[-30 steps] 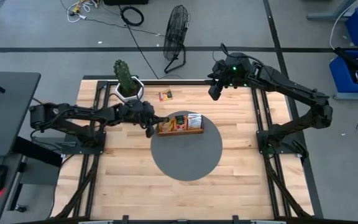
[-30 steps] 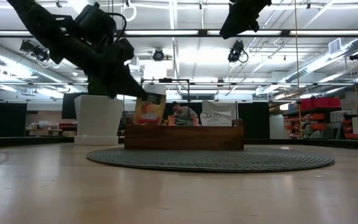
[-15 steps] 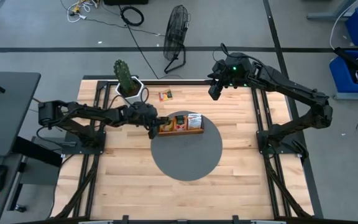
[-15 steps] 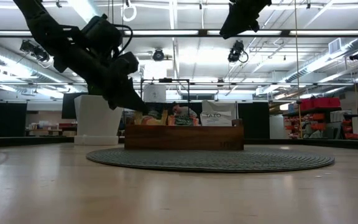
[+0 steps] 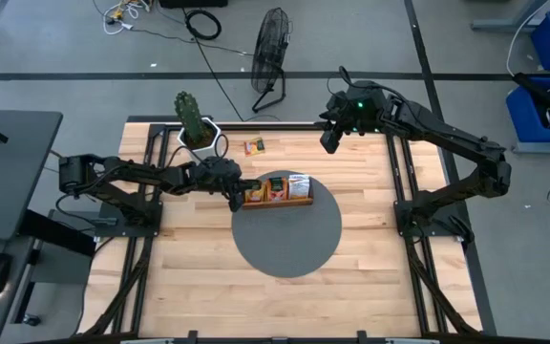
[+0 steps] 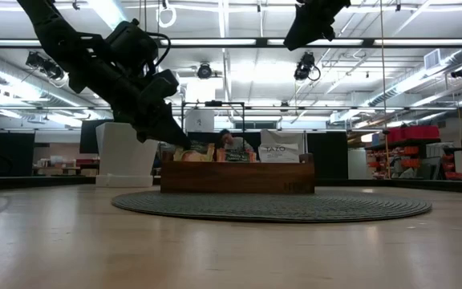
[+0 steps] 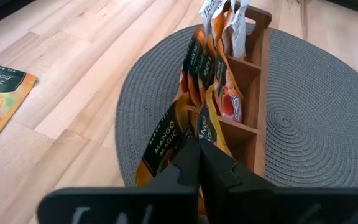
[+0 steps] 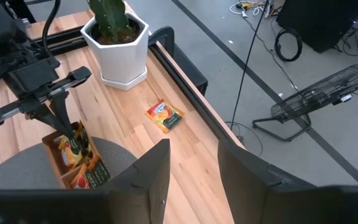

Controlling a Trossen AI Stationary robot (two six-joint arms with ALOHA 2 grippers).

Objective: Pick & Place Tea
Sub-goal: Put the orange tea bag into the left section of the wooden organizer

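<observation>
Pinching an orange sachet (image 7: 166, 146) at the tray's (image 5: 277, 200) 9 o'clock end, left gripper (image 7: 197, 163) has fingers closed on it, sachet half in the end slot. More sachets (image 5: 285, 186) stand in the tray on the mat (image 5: 289, 239). One loose sachet (image 5: 254, 146) lies at 11 o'clock from the tray, near the plant pot (image 5: 199, 139). Right gripper (image 5: 330, 139) hovers at 1 o'clock, fingers apart, empty
</observation>
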